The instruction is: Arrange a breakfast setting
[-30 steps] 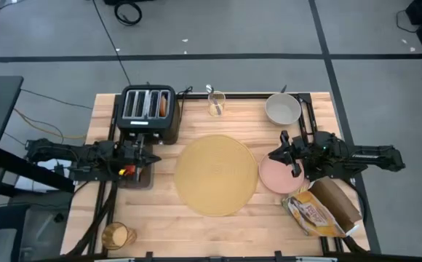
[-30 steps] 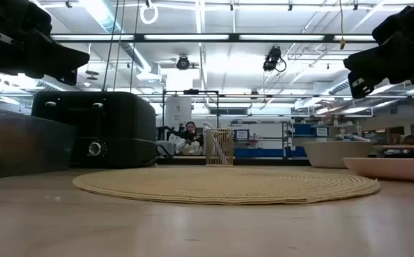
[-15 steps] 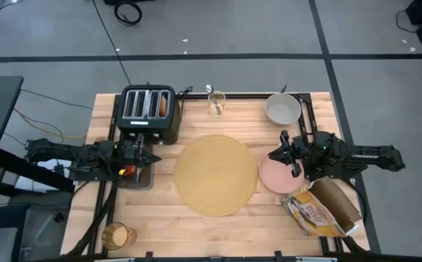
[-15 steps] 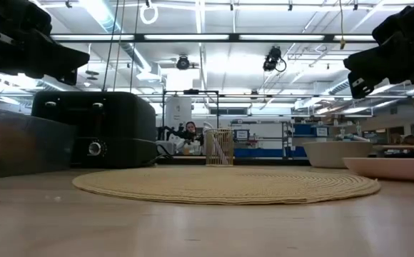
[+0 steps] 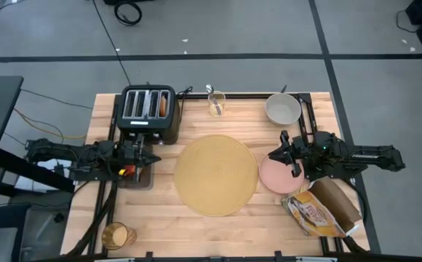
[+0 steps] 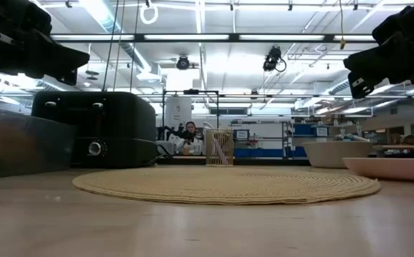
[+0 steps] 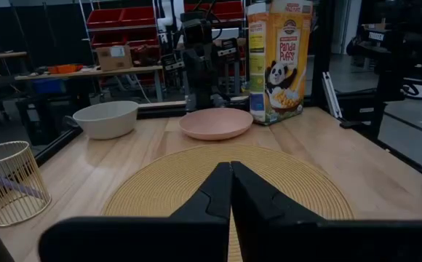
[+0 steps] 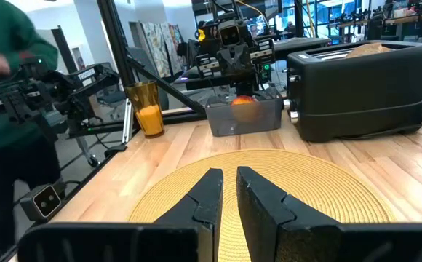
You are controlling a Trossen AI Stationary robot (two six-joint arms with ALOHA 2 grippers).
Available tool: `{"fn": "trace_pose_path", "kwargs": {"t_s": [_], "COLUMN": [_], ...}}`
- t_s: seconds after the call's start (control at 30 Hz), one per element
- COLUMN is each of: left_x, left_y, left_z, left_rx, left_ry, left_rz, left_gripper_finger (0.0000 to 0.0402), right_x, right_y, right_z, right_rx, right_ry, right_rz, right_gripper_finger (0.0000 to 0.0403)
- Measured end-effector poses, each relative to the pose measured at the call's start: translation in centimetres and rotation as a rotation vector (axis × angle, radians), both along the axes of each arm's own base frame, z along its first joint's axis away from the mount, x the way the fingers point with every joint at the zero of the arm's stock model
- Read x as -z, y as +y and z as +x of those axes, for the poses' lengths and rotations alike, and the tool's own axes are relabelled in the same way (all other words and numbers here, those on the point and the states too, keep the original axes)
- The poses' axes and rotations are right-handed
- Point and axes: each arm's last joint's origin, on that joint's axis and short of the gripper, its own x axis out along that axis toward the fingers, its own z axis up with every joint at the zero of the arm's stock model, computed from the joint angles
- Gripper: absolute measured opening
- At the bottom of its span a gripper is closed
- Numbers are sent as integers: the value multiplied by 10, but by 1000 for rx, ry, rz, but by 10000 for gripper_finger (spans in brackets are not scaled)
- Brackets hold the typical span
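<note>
The round tan placemat (image 5: 217, 175) lies flat at the table's middle. The white bowl (image 5: 282, 109) stands at the far right, and the pink plate (image 5: 276, 177) lies just right of the placemat. The red apple (image 8: 243, 101) sits in a grey bin (image 8: 244, 118) at the left. The amber glass (image 5: 116, 235) stands at the near left corner. A wire cup (image 5: 216, 103) at the far edge holds a slender utensil, perhaps the spoon. My left gripper (image 5: 155, 158) is shut, raised over the bin's right end. My right gripper (image 5: 272, 154) is slightly open, raised over the plate's far left rim.
A black four-slot toaster (image 5: 149, 113) stands at the far left. A cereal box (image 5: 320, 207) stands at the near right, beside the plate. A person in a green sleeve (image 8: 7, 80) stands beyond the table's near left side.
</note>
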Motion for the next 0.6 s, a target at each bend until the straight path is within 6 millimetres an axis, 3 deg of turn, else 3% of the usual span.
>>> {"fn": "trace_pose_path", "kwargs": {"t_s": [0.6], "left_x": [-2], "left_y": [0], "left_z": [0], "left_rx": [0], "left_ry": [-20], "left_rz": [13], "left_gripper_finger": [14], "right_x": [0], "right_y": [-1], "right_z": [0], "right_rx": [25], "right_ry": [-1], "right_rz": [-13], "right_gripper_finger": [53]}}
